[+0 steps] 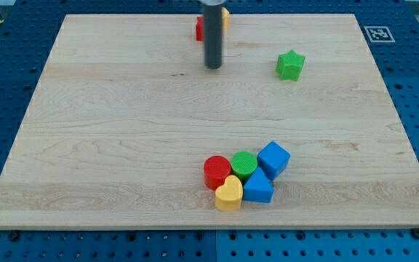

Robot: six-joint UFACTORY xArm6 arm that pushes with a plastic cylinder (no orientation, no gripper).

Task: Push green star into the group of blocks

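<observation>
The tool (213,67), a bare rod with no jaws and holding nothing, stands on the tabletop (108,145) well left of the green star (290,65). It should circle above the star, then push it down toward the group of blocks (246,180) near the view's bottom.

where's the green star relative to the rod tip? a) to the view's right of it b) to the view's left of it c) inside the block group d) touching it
a: the green star sits alone to the view's right of my tip, clearly apart from it and far above the group of blocks near the view's bottom.
</observation>
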